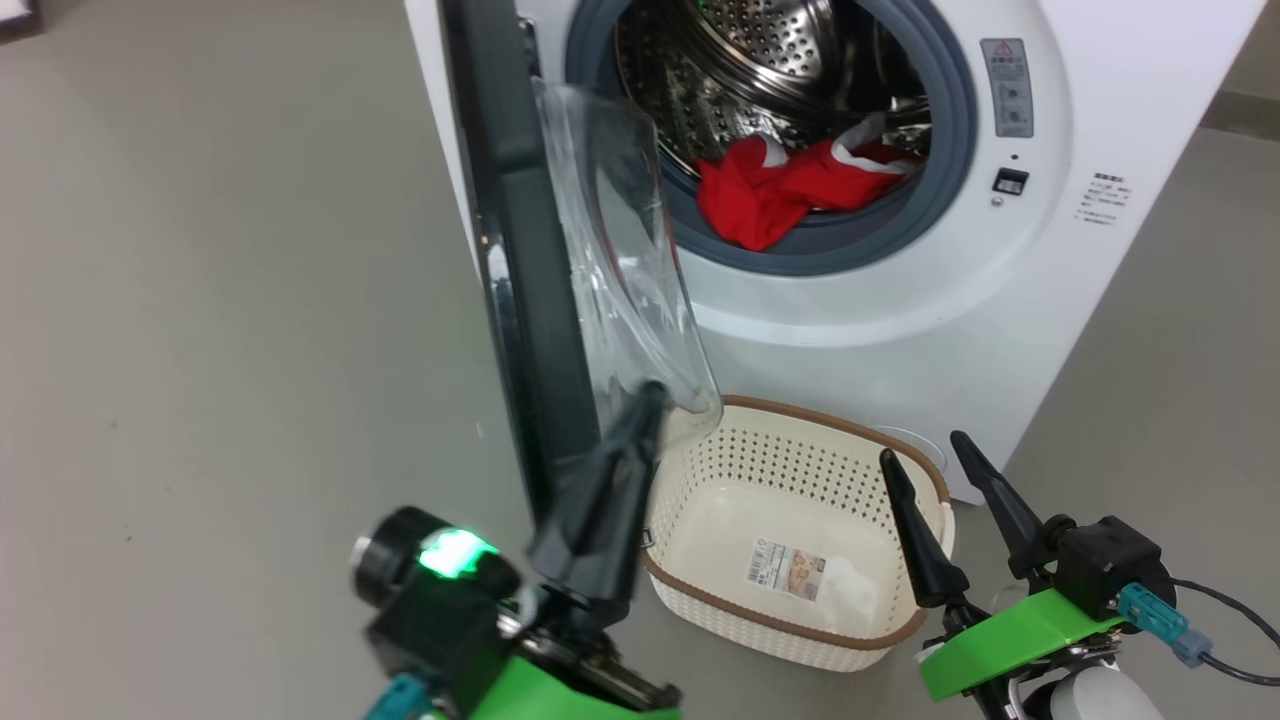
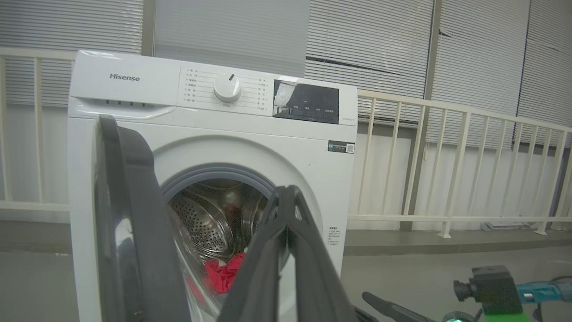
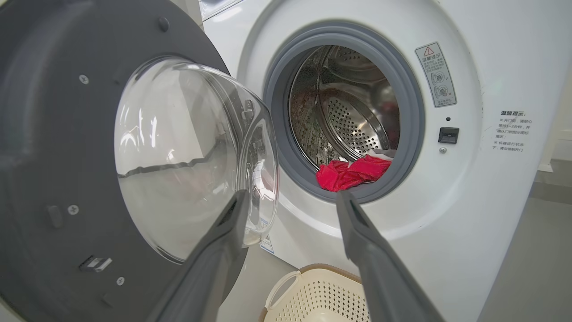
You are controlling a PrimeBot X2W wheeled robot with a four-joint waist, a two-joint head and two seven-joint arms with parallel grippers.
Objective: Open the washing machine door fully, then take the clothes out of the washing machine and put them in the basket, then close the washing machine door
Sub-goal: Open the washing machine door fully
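Note:
The white washing machine (image 1: 900, 330) stands ahead with its door (image 1: 530, 270) swung out edge-on toward me, the clear glass bowl (image 1: 620, 260) bulging to its right. Red clothes (image 1: 780, 190) with white trim lie at the lip of the steel drum, spilling onto the grey ring. The cream basket (image 1: 900, 470) sits on the floor below the opening, holding nothing but its paper label. My left gripper (image 1: 645, 400) is shut, its tips beside the door's lower edge near the glass; I cannot tell if they touch. My right gripper (image 1: 925, 450) is open over the basket's right side. The clothes (image 3: 353, 172) and door (image 3: 53, 179) also show in the right wrist view.
Grey floor spreads to the left of the door. A pale railing (image 2: 447, 170) and window blinds stand behind the machine. A cable (image 1: 1230, 640) trails from my right wrist at the lower right.

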